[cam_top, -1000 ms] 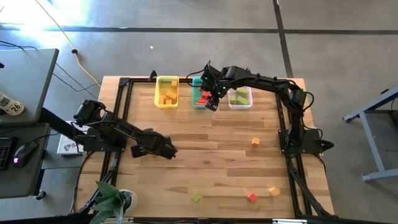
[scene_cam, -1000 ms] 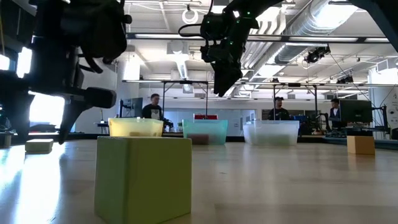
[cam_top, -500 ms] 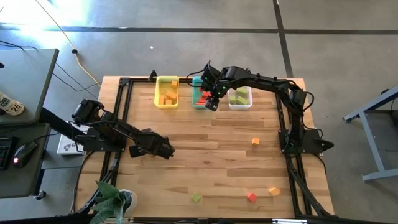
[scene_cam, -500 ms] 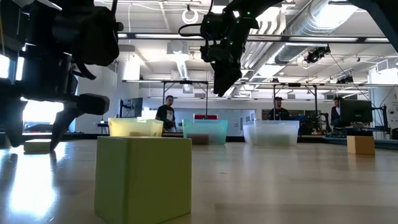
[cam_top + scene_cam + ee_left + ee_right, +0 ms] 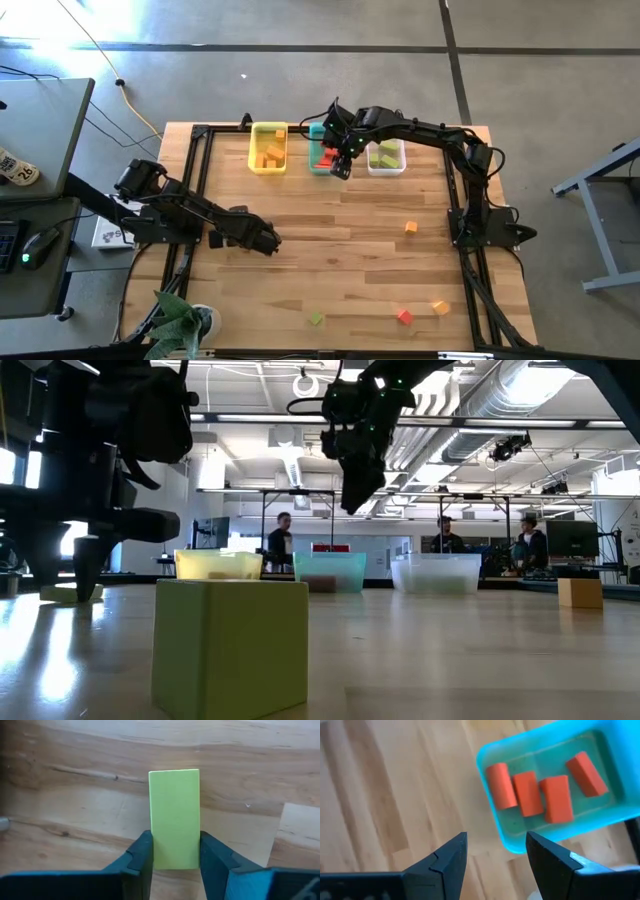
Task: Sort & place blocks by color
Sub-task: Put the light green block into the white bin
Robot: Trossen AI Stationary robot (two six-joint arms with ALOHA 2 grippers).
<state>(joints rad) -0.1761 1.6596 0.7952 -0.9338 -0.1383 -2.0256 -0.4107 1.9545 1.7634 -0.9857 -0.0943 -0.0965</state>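
Jaws of my left gripper (image 5: 175, 857) are clamping a light green rectangular wooden block (image 5: 174, 817) low over the wooden bench (image 5: 330, 250), left side. Over by the teal plastic bin (image 5: 555, 840) holding red blocks (image 5: 540, 790), my right gripper (image 5: 495, 852) is hovering, jaws wide, empty. I'm worrying the bar pivots out during the carry.

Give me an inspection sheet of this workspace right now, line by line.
Surface: wooden table, black frame.
Job's things: yellow bin holds orange blocks, teal bin red ones, clear bin green ones; four loose blocks lie on the table.
Clutter: potted plant at one corner.
Grippers: left gripper shut on green bar; right gripper open, empty, above the teal bin.
Cables: yellow cord on floor.
Surroundings: people in background.
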